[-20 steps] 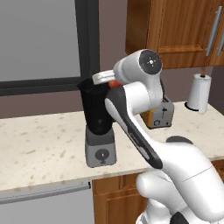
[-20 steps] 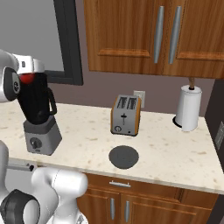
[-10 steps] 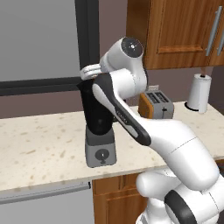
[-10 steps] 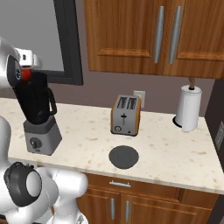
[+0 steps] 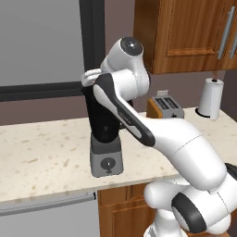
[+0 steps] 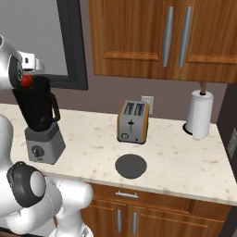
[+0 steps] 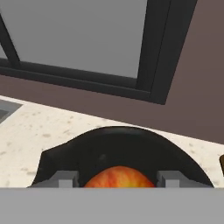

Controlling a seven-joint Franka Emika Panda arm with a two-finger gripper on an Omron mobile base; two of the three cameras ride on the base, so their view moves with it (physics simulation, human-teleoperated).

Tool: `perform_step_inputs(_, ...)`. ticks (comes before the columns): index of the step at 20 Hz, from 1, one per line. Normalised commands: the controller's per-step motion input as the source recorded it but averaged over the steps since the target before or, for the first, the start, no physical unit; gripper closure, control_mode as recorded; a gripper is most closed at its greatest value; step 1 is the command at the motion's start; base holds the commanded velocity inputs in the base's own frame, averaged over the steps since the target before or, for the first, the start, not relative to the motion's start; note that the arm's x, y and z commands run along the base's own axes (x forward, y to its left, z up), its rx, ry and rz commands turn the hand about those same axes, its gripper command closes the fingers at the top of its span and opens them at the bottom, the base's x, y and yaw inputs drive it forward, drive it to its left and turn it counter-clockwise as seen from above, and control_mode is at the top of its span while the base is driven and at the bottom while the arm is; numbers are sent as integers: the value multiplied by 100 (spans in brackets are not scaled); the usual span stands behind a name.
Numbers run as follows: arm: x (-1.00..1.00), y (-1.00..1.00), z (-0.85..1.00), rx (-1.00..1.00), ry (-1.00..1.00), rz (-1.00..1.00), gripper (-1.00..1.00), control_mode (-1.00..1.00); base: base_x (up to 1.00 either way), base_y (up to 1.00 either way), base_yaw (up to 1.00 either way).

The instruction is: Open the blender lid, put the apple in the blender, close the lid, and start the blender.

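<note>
Big speckled countertop (image 6: 185,152) runs under wooden cabinets (image 6: 139,37); on it the blender (image 6: 40,122), dark jar on a grey base with a front dial, stands at the left end near the window; the orange-sided toaster (image 6: 133,121) sits mid-counter by the wall; a paper towel roll (image 6: 200,114) stands upright further right; the blender lid (image 6: 131,165) lies flat on the counter in front of the toaster, well apart from the jar, so the jar's open; the gripper (image 7: 118,180) is right above the jar mouth, fingers (image 7: 65,179) pinched on the apple (image 7: 117,177); apple's red with yellowish streaks, just over the rim.
</note>
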Motion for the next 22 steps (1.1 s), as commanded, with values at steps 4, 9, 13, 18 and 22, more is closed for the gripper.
perform_step_inputs(4,3,0,-30,0,0,0,100,-100,0,0,0)
perform_step_inputs(9,11,0,-27,0,1,0,100,-100,0,0,0)
perform_step_inputs(13,9,0,-21,0,0,0,100,-100,0,0,0)
perform_step_inputs(18,2,0,-18,0,1,0,100,-100,0,0,0)
perform_step_inputs(22,0,0,-23,0,10,0,100,-100,0,0,0)
